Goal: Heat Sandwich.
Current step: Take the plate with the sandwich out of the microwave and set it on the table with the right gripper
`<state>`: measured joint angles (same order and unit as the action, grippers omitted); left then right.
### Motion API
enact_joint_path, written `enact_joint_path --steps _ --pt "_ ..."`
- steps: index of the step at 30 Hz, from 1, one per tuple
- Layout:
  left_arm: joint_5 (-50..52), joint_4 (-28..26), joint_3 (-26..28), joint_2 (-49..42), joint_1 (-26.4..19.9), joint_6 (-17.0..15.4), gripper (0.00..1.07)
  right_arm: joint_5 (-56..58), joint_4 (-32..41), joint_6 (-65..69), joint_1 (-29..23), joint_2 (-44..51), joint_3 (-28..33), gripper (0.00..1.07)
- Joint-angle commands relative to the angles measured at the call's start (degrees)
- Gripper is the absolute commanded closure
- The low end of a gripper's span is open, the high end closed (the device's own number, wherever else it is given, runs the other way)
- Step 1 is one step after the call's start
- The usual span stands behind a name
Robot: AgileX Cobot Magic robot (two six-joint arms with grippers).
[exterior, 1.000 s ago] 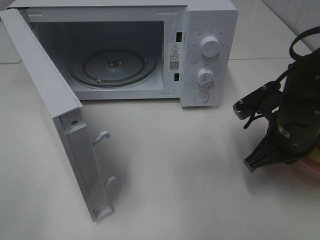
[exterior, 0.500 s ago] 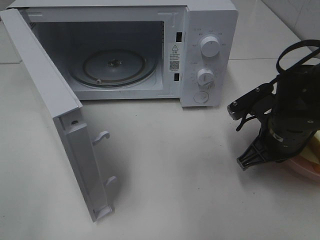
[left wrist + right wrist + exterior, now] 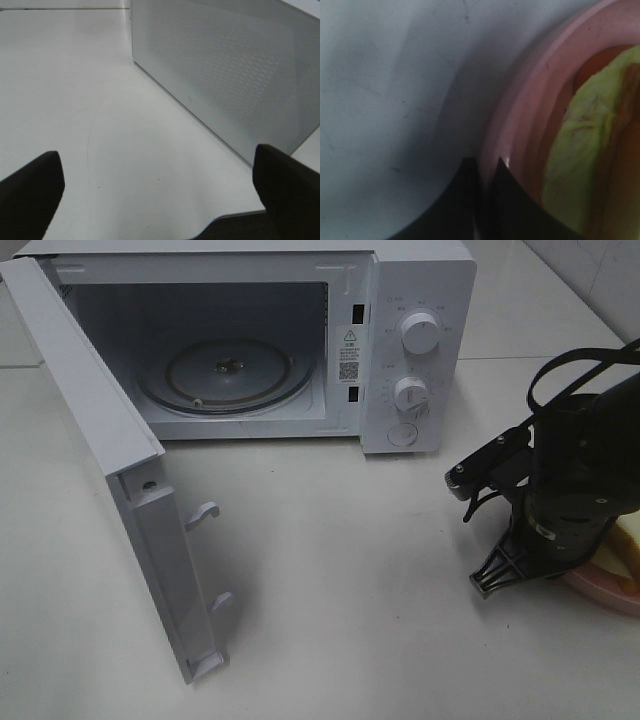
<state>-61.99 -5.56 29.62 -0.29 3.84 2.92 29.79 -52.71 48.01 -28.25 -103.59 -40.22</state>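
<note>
The sandwich (image 3: 628, 540) lies on a round pink plate (image 3: 600, 592) at the right edge of the table, mostly hidden behind my right arm. My right gripper (image 3: 565, 575) reaches down over the plate's left rim. In the right wrist view its dark fingers (image 3: 510, 205) are pressed together on the pink plate rim (image 3: 520, 115), with the sandwich's pale green filling (image 3: 580, 150) just beyond. My left gripper (image 3: 160, 200) is open and empty, low over the table beside the microwave door (image 3: 225, 75); the exterior high view does not show it.
A white microwave (image 3: 420, 340) stands at the back with its door (image 3: 100, 440) swung wide toward the front left. A glass turntable (image 3: 225, 375) lies inside. Two knobs are on its right panel. Bare white table lies between microwave and plate.
My right arm has moved left toward the middle of the table, and the pink plate with the sandwich has come with it, further into view. The left gripper stays as it was.
</note>
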Motion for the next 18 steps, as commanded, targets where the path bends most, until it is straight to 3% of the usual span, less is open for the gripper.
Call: enact_joint_path --steps 1,18 --pt "0.8 -0.4 -0.1 -0.3 -0.3 -0.2 0.1 1.0 -2.2 0.5 0.3 0.1 0.1 1.03" --pt "0.8 -0.4 -0.1 -0.3 -0.3 -0.2 0.1 -0.3 -3.3 0.5 0.3 0.1 0.1 0.99"
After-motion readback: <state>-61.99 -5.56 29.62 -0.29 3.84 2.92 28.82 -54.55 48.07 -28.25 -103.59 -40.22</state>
